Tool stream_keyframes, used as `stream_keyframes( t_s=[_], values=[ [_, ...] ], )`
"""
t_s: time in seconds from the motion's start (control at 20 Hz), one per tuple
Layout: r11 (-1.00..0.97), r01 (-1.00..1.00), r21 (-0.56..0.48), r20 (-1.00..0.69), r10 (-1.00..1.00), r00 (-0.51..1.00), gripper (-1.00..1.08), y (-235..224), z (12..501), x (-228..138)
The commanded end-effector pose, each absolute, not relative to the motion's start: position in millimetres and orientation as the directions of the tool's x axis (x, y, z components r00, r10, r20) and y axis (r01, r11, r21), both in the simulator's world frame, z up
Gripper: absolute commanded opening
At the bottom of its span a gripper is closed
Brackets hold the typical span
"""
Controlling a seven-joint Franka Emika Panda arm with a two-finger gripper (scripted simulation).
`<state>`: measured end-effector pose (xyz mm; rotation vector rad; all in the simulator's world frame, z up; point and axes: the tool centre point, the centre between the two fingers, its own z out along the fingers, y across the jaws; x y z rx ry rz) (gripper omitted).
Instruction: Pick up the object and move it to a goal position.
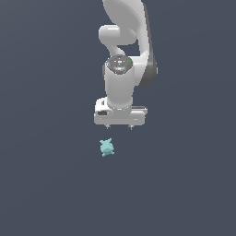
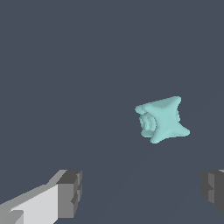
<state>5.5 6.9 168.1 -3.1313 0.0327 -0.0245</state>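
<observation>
No brand, label or legible writing showed on the arm point(image 1: 124, 55), the hand point(image 1: 119, 127) or the figurine point(image 1: 106, 147); the only marks were a few tiny coloured dots on the dark round cap near the wrist, too small to read.

The figurine, a tiny pale teal lump with short pointed nubs, lay on the counter point(image 1: 46, 184) apart from everything else. In the exterior view it sat just below the hand in the picture and a little toward the exterior view's left of the hand's middle, with a clear gap between it and the 2 fingertips. Whether the hand stood above it or merely beyond it could not be told from that view. In the wrist view the figurine point(image 2: 162, 119) appeared ahead of the hand point(image 2: 142, 192), lying beyond the 2 fingers point(image 2: 70, 194) rather than between them, touching neither.

The hand was wide, its 2 grey-padded fingers set well apart, and it held nothing. It pointed down, the white arm rising behind it and out of the frame.

Around the figurine the room was free on every side, and no edge of the counter showed in either view.

The counter was a flat, uniform dark slate blue-grey with no seams, texture or pattern. It filled both views completely, so no walls or background could be made out.
</observation>
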Motion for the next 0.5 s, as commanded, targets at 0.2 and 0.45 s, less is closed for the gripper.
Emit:
stream_keyframes(
  t_s=[0.2,0.45],
  values=[
    [-1.0,-0.014,0.001,0.02,-0.014,1.0,1.0,1,174,7],
    [-1.0,-0.001,0.021,0.028,-0.001,1.0,1.0,-8,183,10]
  ],
)
